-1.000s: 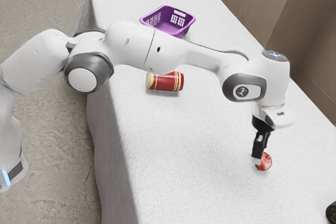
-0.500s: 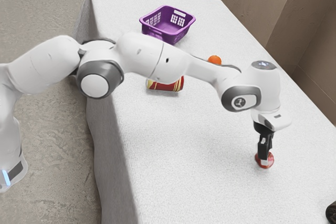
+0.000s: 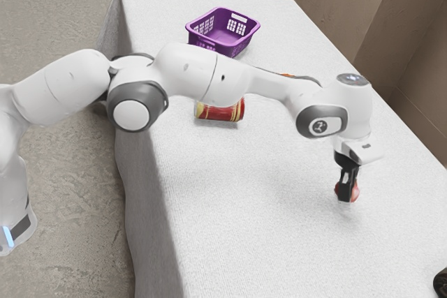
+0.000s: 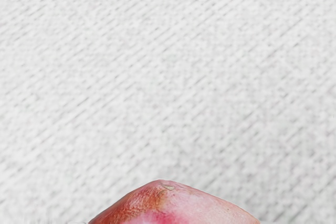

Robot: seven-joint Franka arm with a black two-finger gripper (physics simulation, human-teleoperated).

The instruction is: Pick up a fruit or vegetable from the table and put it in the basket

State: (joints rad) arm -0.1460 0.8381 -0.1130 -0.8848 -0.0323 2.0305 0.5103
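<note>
Red fruit (image 3: 356,192) has risen with the gripper (image 3: 346,198), seemingly pinched between its fingers.

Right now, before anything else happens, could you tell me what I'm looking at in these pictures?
The exterior view comes from a camera beside a white robot arm. At its end is a black gripper, a two-fingered hand, closed on a red fruit.

The wrist view comes from a camera on that hand, looking at the white tablecloth, with the fruit at its lower edge.

On the table are a purple basket and a red and yellow can on its side. Something orange peeks out behind the arm, and something dark, too cut off to name, sits at the exterior view's right edge.
</note>
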